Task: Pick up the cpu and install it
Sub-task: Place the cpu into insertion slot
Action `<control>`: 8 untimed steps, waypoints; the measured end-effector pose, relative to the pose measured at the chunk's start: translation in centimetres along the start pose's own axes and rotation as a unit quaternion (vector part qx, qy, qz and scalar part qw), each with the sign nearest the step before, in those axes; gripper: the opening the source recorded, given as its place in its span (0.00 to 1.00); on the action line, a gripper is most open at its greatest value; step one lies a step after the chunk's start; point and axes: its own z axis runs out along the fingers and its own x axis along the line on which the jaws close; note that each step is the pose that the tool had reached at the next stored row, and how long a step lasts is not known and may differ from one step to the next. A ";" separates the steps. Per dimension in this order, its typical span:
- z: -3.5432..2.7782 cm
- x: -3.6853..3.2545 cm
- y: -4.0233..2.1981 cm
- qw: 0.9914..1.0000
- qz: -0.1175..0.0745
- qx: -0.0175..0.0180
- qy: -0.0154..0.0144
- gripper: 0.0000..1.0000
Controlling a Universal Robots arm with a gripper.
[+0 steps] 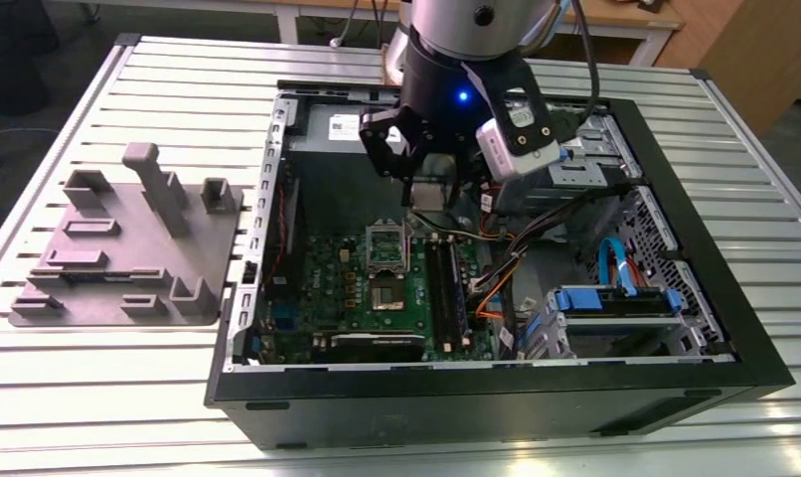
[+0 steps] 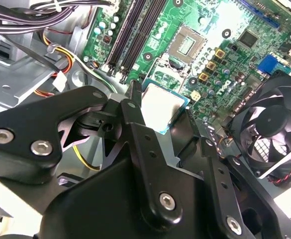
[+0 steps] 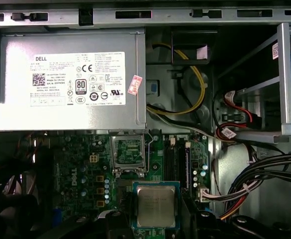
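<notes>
The cpu (image 3: 156, 205) is a small square chip with a silvery top and a thin pale edge. My gripper (image 3: 156, 221) is shut on it, a dark finger on each side. The second wrist view shows the cpu (image 2: 161, 105) clamped in the gripper (image 2: 161, 113), hanging above the green motherboard (image 2: 235, 64). In the exterior view the gripper (image 1: 434, 192) hovers inside the open computer case, just beyond the socket (image 1: 386, 294). The socket (image 3: 129, 151) lies open with its silver frame raised, and it also shows as a bare square socket (image 2: 187, 45) in the second wrist view.
A grey power supply box (image 3: 70, 79) sits at the case's far end. Cable bundles (image 1: 534, 248) and a blue drive bay (image 1: 613, 298) fill the exterior view's right. A black fan (image 2: 269, 129) stands by the board. A grey fixture plate (image 1: 122, 248) lies outside the case.
</notes>
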 end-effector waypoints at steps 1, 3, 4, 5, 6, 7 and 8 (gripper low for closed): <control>0.02 0.00 -0.04 1.000 0.000 0.000 0.000 0.47; 0.03 0.01 -0.05 1.000 0.000 0.000 0.000 0.47; 0.04 0.00 -0.06 1.000 0.000 0.000 0.000 0.47; 0.05 0.00 -0.06 1.000 0.000 0.000 0.000 0.47; 0.05 0.00 -0.06 1.000 0.000 0.000 0.000 0.47; 0.05 0.01 -0.06 1.000 0.000 0.000 0.000 0.47; 0.05 0.01 -0.06 1.000 0.000 0.000 0.000 0.47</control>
